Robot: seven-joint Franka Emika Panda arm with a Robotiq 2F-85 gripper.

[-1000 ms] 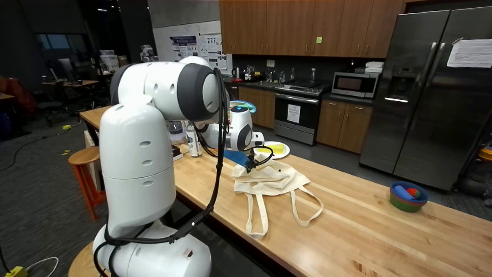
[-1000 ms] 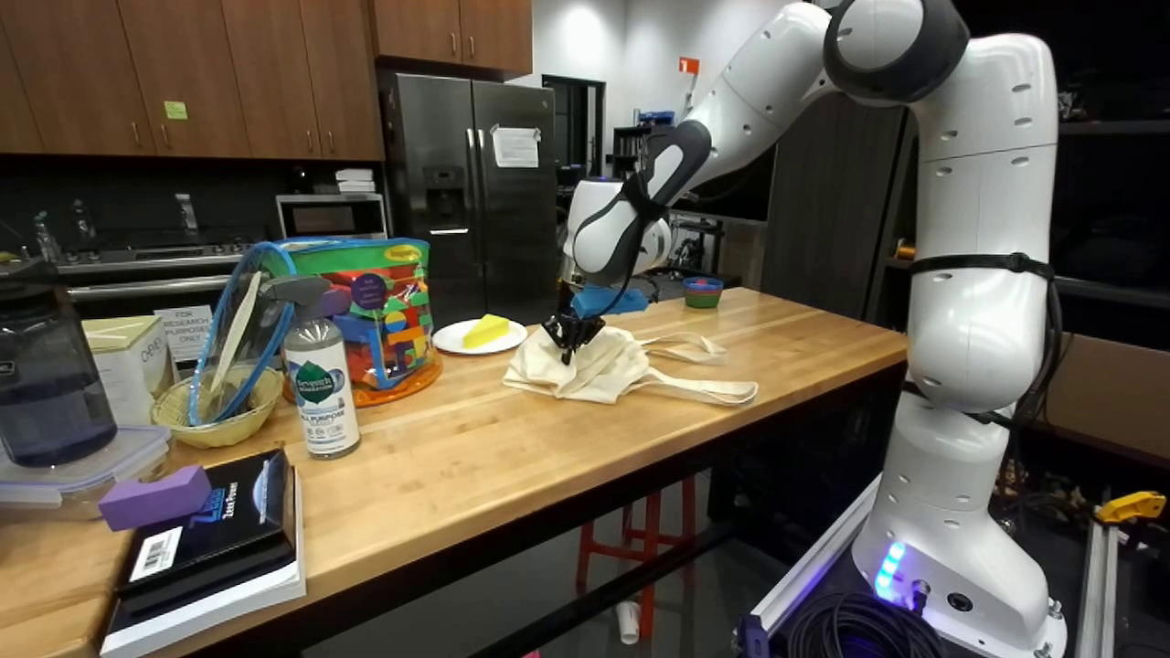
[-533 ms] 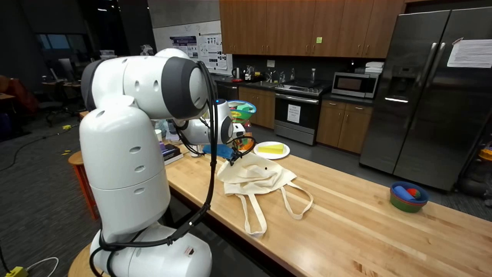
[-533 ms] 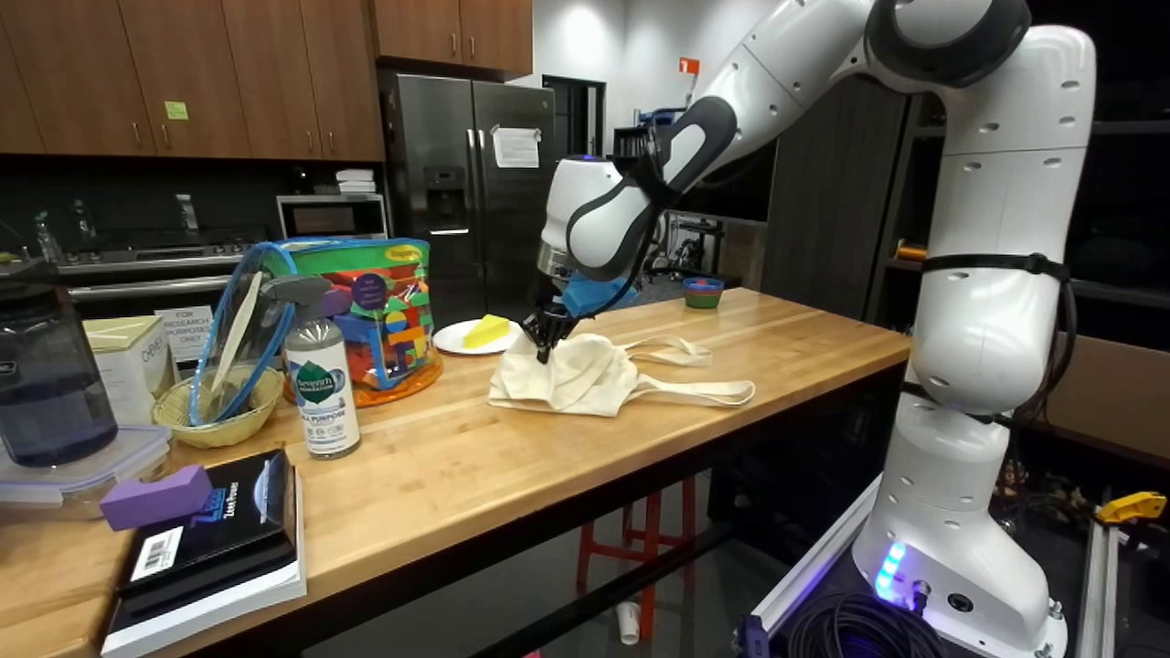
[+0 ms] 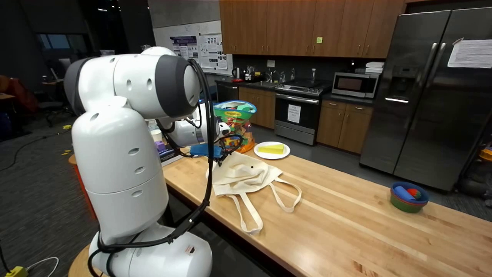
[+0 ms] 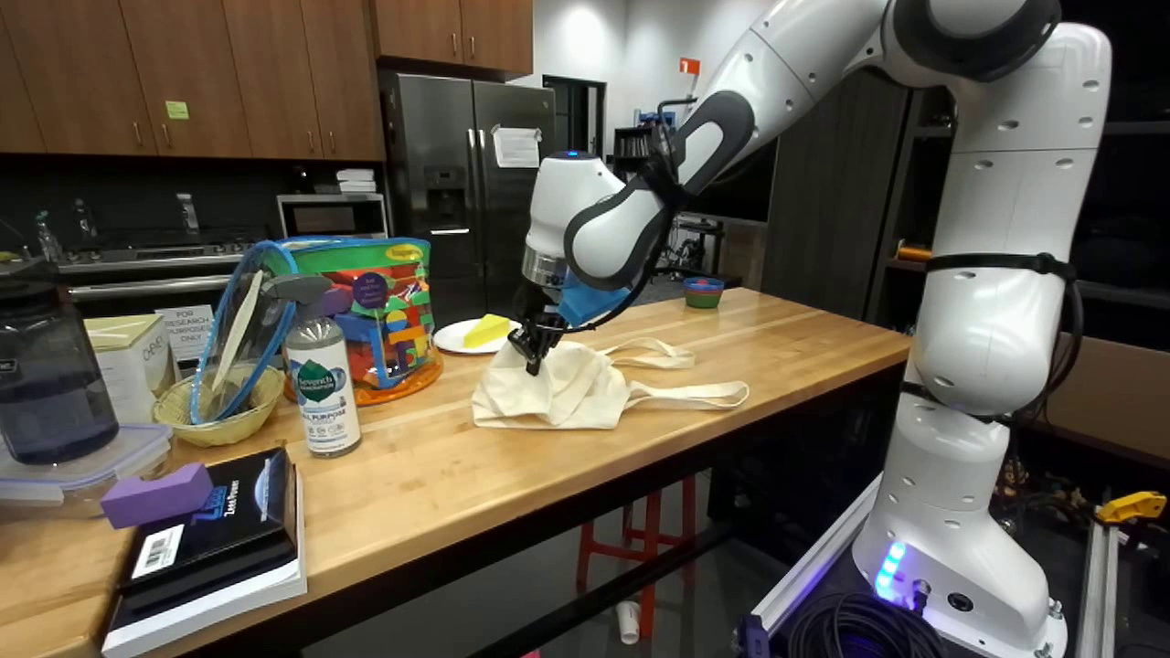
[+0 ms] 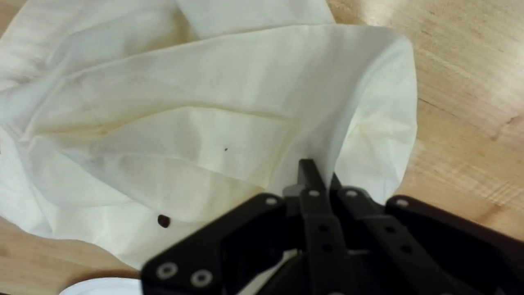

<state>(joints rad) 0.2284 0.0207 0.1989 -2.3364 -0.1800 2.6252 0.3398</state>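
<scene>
A cream cloth tote bag [image 6: 571,402] lies crumpled on the wooden table. My gripper [image 7: 321,174] is shut on a fold of it; in the wrist view the cloth runs up between the black fingers [image 7: 310,172] in a raised ridge. In both exterior views the gripper [image 6: 533,364] points down at the end of the bag away from its straps, and that end is lifted slightly. Two straps [image 5: 248,211] trail flat on the table behind. A small dark spot [image 7: 163,221] shows on the cloth. The bag's underside is hidden.
Close beyond the bag is a white plate [image 5: 272,156] with a yellow wedge [image 5: 271,148]. A clear bag of coloured blocks [image 6: 384,311], a spray bottle [image 6: 322,402], a wicker basket [image 6: 219,425] and books [image 6: 219,548] stand further along. Stacked bowls [image 5: 408,206] sit at the far end.
The gripper has dragged the tote bag along the table, away from the stacked bowls and towards the spray bottle. The straps trail after it, and the grip has stayed shut.
</scene>
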